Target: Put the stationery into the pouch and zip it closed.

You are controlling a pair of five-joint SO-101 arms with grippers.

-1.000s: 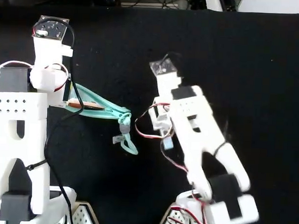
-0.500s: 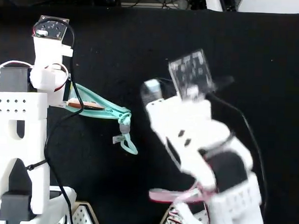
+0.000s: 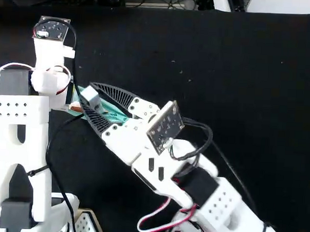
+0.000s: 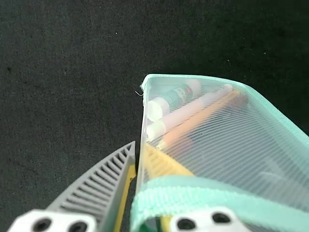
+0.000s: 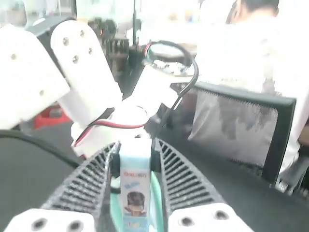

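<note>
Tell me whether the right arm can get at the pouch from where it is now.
Probably yes. The right gripper, shut on an eraser, is over the pouch, which the left gripper clamps at its other end. Nothing lies between them. Whether the mouth is open beneath it I cannot tell.

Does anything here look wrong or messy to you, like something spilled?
Nothing looks spilled or broken. The left claw pinches one end of the pouch, pens and a pencil already inside, while the right claw holds a small box just over it.
</note>
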